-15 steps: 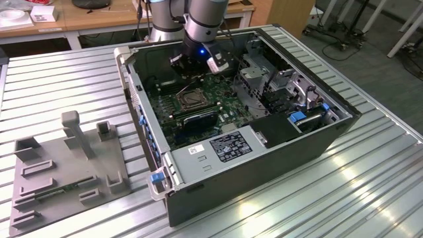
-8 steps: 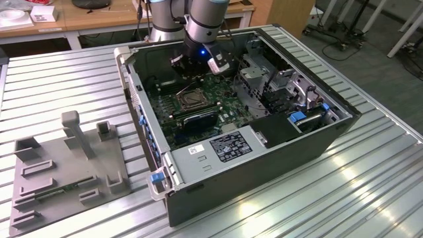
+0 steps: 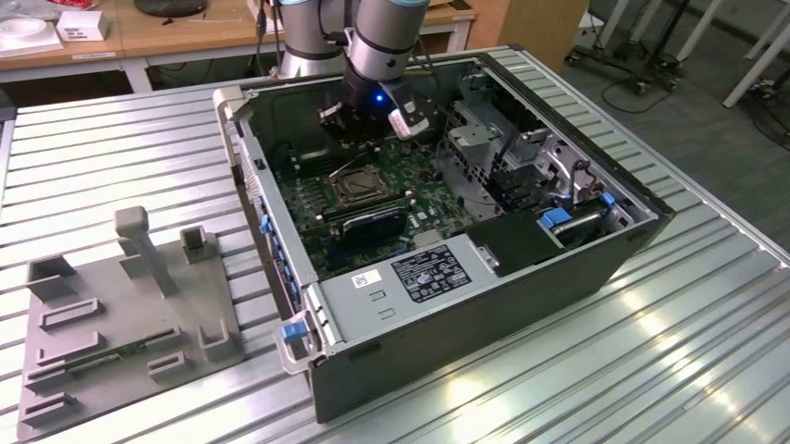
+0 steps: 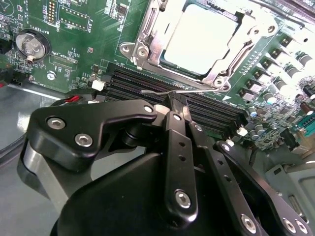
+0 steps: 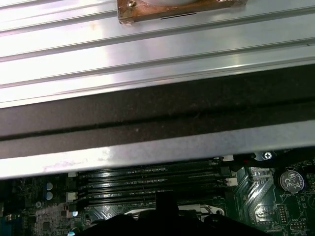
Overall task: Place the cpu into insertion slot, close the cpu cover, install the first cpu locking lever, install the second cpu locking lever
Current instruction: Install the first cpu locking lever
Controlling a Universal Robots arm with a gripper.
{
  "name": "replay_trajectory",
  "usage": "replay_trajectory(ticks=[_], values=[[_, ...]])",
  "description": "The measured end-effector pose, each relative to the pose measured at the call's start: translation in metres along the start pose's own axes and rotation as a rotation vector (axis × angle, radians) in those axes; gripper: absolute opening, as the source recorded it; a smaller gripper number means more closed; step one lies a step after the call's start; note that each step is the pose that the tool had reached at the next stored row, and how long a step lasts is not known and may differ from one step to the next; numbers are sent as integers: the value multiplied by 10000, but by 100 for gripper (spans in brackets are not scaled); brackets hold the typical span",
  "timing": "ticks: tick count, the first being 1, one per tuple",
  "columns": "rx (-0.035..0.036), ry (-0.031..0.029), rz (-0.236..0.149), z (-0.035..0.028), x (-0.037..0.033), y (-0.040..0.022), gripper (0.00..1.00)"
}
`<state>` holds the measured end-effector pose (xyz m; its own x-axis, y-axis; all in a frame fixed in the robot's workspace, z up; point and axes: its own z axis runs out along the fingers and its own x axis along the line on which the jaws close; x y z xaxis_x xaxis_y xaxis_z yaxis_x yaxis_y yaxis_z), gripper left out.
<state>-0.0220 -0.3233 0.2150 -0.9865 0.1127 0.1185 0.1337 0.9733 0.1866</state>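
- cpu (image 4: 204, 37): seated in insertion slot (image 3: 355, 185), at 6 o'clock from arm wrist (image 3: 374, 88) in exterior view; cpu cover (image 4: 143, 42) lies closed over it.
- Handling, judged: light, rigid, fragile; edges only.
- gripper (image 4: 171, 101): fingers pressed together, tip beside thin locking lever (image 4: 155, 92).

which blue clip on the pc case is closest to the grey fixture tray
The blue clip on the case's outer corner, lowest in the exterior view, beside the grey fixture tray; the others sit farther off.
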Motion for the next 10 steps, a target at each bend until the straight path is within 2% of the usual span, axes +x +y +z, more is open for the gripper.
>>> replay_trajectory(ticks=[10], values=[[1,0,-1,-3,-3,-25,11]])
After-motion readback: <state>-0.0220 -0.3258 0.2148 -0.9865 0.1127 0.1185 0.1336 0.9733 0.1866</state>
